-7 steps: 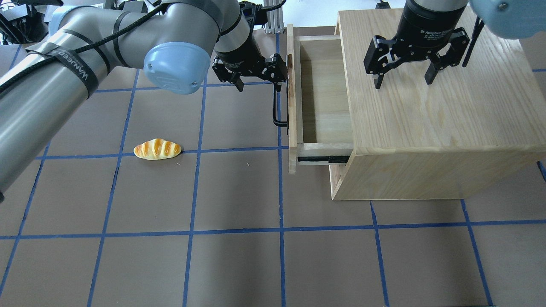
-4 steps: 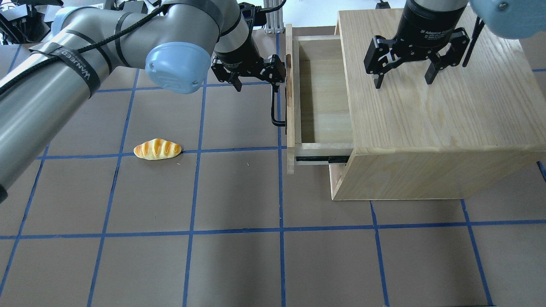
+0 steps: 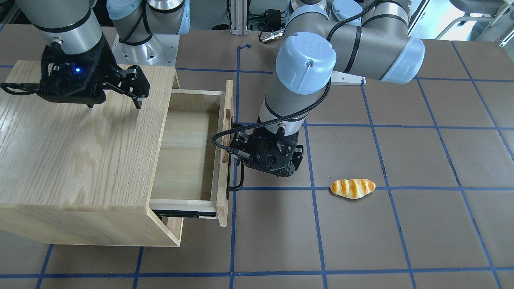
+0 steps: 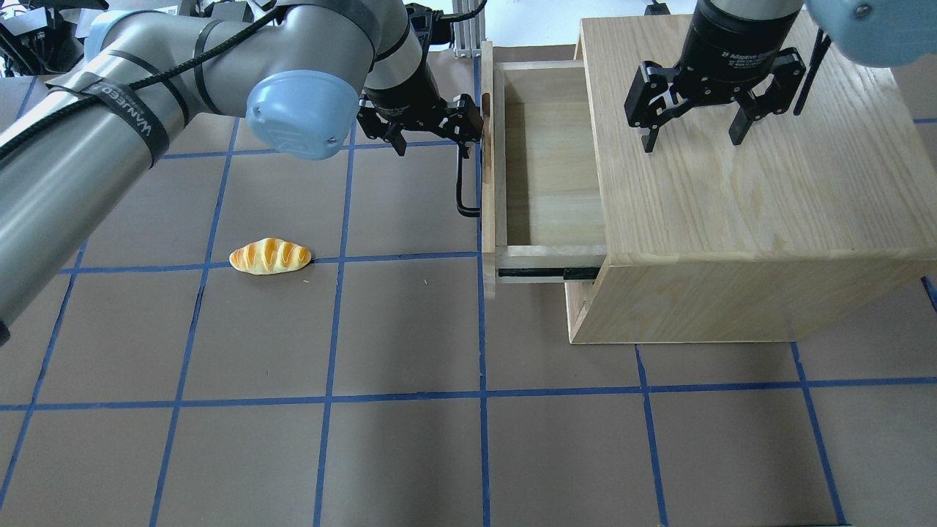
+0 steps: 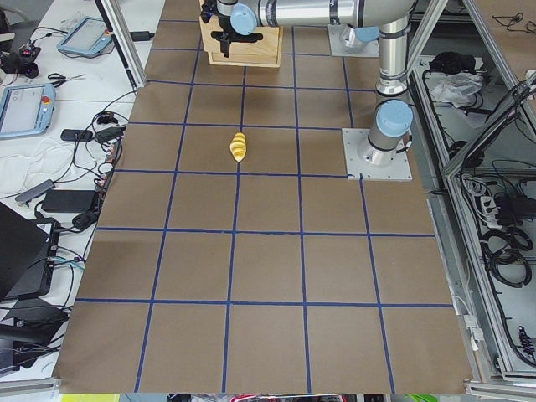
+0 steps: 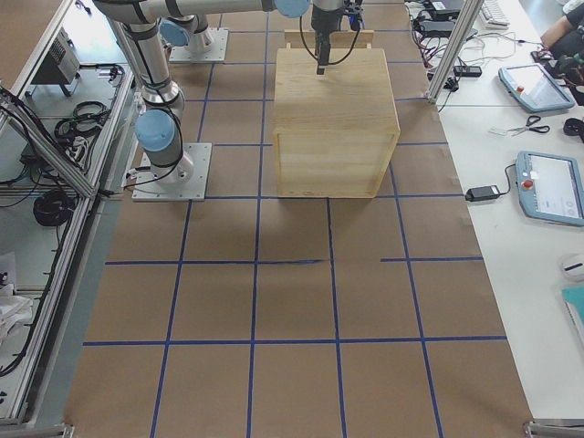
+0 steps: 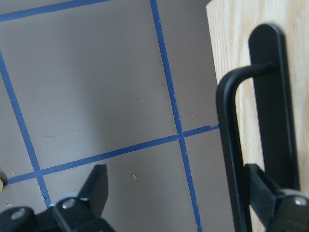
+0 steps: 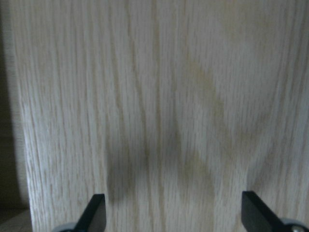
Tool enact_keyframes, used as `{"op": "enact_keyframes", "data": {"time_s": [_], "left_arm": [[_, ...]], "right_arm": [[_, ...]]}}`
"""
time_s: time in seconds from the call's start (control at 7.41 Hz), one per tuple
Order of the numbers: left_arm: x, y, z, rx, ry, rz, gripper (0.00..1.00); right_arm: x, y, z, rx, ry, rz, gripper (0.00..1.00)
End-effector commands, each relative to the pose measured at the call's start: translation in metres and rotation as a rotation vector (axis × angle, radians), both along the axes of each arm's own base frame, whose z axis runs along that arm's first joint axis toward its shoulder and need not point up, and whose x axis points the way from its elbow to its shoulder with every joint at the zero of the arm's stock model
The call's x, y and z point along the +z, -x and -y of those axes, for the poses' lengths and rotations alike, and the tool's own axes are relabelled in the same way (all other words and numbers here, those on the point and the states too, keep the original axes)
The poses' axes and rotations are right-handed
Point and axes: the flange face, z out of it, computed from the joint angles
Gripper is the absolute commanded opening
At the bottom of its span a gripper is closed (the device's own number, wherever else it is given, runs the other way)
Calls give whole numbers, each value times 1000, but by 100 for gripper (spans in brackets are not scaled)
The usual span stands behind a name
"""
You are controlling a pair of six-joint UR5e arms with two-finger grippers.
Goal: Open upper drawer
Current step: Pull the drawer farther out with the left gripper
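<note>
The upper drawer (image 4: 553,168) stands pulled out to the left of the oak cabinet (image 4: 732,205), and its pale-wood box is empty. Its front panel (image 4: 488,168) carries a black bar handle (image 4: 461,183), and a black side rail (image 4: 545,274) shows at the near side. My left gripper (image 4: 432,146) is open beside the front panel. In the left wrist view (image 7: 178,188) one finger (image 7: 263,188) sits behind the handle bar (image 7: 227,145), between bar and panel. My right gripper (image 4: 693,143) is open and empty just above the cabinet top, as the right wrist view (image 8: 174,212) also shows.
A toy bread roll (image 4: 270,256) lies on the brown table to the left of the drawer, also seen in the front-facing view (image 3: 352,188). Blue tape lines grid the table. The cabinet stands at the back right of the overhead view.
The drawer has slid further out to the left. My left gripper has moved left with the handle, its finger still behind the bar. The right gripper has not moved.
</note>
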Motion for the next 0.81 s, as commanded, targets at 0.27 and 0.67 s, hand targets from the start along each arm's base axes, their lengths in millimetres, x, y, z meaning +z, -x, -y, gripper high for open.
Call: {"op": "enact_keyframes", "data": {"time_s": [0.27, 0.67], "left_arm": [[-1, -5, -2, 3, -12, 29, 100], [1, -6, -5, -5, -19, 39, 100]], "right_arm": [[0, 0, 0, -1, -1, 0, 100], [0, 0, 0, 0, 1, 0, 100]]}}
